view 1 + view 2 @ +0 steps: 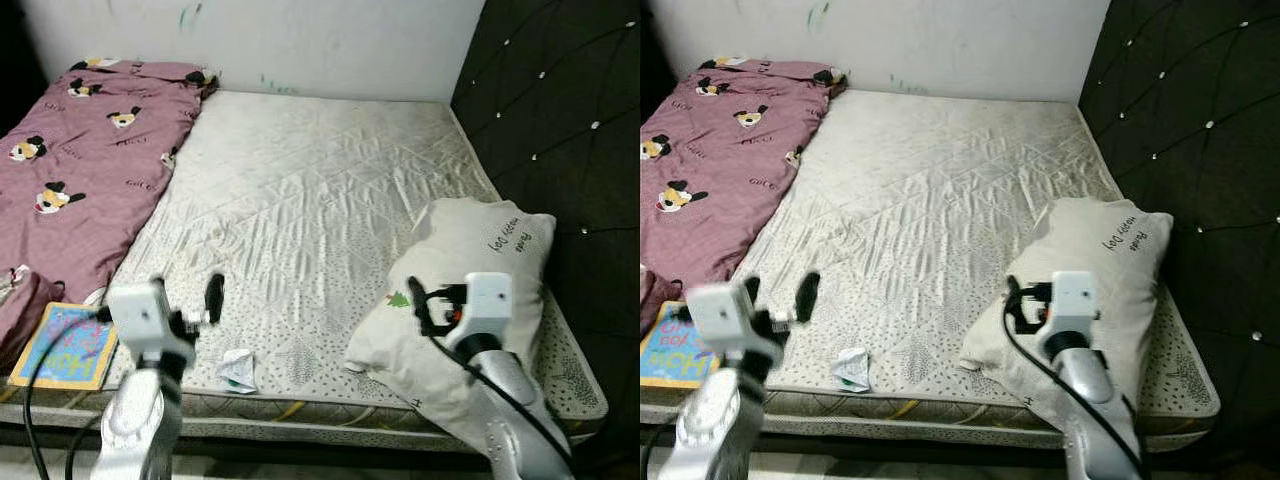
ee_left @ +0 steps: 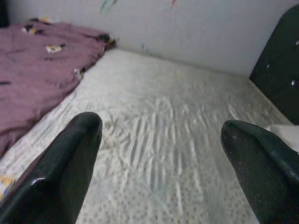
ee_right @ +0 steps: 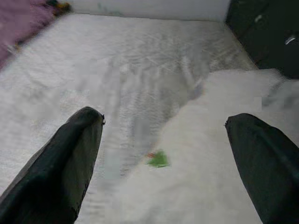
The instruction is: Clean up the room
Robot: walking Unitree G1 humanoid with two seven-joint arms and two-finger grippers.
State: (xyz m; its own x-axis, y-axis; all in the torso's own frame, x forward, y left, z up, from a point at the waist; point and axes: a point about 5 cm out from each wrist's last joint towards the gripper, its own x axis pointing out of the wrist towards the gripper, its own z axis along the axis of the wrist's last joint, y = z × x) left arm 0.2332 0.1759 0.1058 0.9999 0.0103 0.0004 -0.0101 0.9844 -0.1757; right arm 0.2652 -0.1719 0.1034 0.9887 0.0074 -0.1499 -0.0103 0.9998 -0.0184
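The right claw hung wide open and empty just over the pillow at the bed's right edge. The left claw, equally open and empty, hovered above the near edge, a crumpled paper lying just beside it.

The mattress lies ahead, with the wall behind it and the headboard along its right side. The blanket lies on the mattress's left part. The pillow lies at the right front corner. The book lies at the left front edge (just beside the blanket). The crumpled paper lies on the front edge, between book and pillow.
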